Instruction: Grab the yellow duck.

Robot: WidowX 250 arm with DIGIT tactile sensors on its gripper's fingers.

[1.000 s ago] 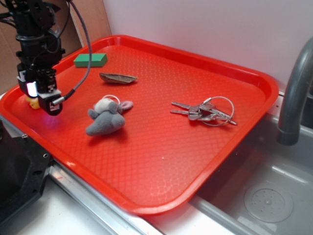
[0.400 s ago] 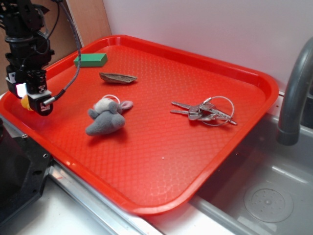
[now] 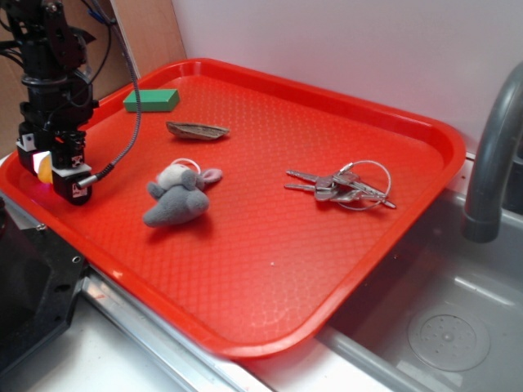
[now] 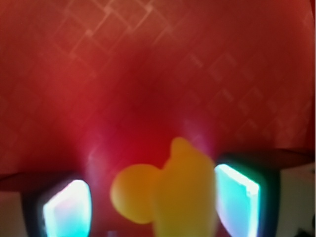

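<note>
**Duck's in the gripper, over the left end of the tray**

Going left to right, with the big red plastic tray as the landmark. At the tray's far left edge the black robot arm comes straight down, and its gripper is closed around the small glossy yellow rubber duck. From the exterior view you only catch a bit of yellow peeking out between the black fingers, just above the tray's left rim. Can't say from that angle whether the duck is touching the tray or lifted off it.

The wrist view is blurry but helps: the duck sits between the two fingers, right side pressed against the glowing pad, the rounded lump on its left just beside the other pad. Textured red tray surface fills the background.

Further right, near the tray's back-left corner, there's a green rectangular block. A little right of that lies a flat brownish leaf-shaped piece. In front of that piece, toward the middle-left of the tray, a grey plush mouse lies on its side, well apart from the gripper. Over on the tray's right half there's a bunch of metal keys on a ring. Past the tray's right edge: a grey curved faucet and a steel sink.
</note>
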